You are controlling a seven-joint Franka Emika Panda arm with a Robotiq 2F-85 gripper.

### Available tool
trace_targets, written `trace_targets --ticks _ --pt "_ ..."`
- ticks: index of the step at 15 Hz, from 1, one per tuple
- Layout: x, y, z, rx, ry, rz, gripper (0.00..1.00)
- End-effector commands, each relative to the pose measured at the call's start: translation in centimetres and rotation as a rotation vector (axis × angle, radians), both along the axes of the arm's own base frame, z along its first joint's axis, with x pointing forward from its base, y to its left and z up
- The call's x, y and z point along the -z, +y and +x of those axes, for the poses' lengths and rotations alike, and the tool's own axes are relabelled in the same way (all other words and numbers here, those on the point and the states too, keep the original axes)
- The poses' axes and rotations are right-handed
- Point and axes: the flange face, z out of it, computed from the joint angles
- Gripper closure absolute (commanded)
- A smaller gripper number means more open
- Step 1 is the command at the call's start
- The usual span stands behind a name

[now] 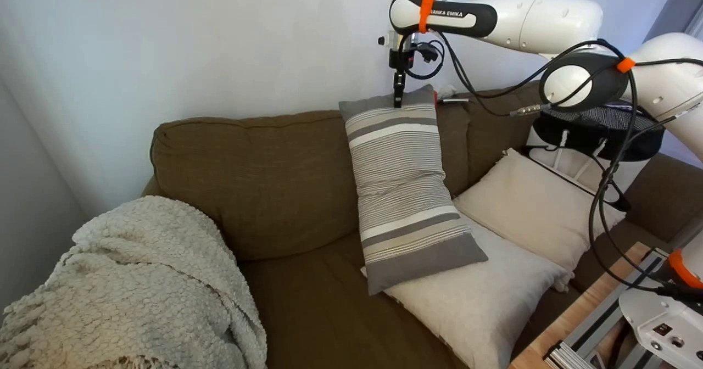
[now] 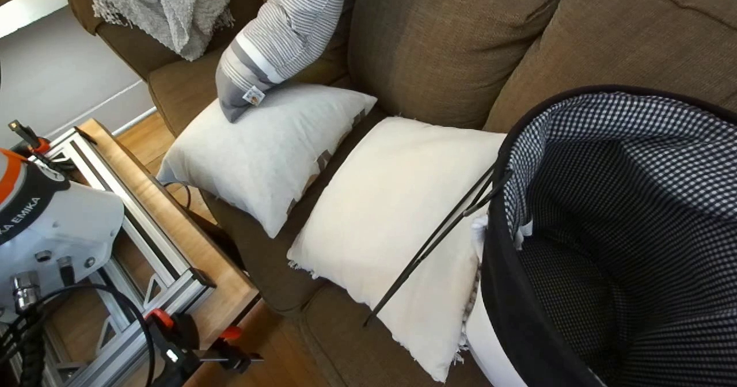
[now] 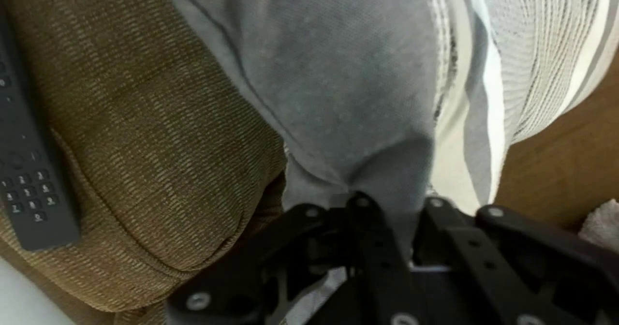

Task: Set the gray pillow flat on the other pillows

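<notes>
Sofa [image 1: 274, 188]: its seat bears the pillows; its back stands behind your load.
Gray pillow [image 1: 403, 177]: steeply tilted and bent midway, because you hold one end high while the other rests on a cream pillow [image 2: 270, 145]. Not yet flat.
Second cream pillow [image 2: 397, 203]: lies beside the first, taking no visible weight.
Gripper [image 1: 398, 105]: jaws clamped on the upper end's fabric, presumably so you can lower that end last.
</notes>
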Motion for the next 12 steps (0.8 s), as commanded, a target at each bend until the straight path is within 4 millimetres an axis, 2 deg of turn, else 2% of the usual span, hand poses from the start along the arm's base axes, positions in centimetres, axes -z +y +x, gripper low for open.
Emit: trace_targets --ticks 1,2,3,6,9,10,12 --pt "-2.7 1.7 -1.7 0.193 0.038 -0.034 0.96" --pt "-3.2 2.5 -2.0 0.246 0.040 -0.031 0.96" --pt "-2.0 1.6 -1.0 0.152 0.009 -0.016 0.85" --pt "-2.8 3.0 -1.5 0.209 0.006 -0.021 0.85" --pt "-2.7 2.8 -1.4 0.220 0.008 -0.024 0.85" --pt "-2.7 2.7 -1.4 0.221 0.008 -0.025 0.96" --pt "-2.8 0.0 -2.0 0.357 0.061 -0.083 0.96"
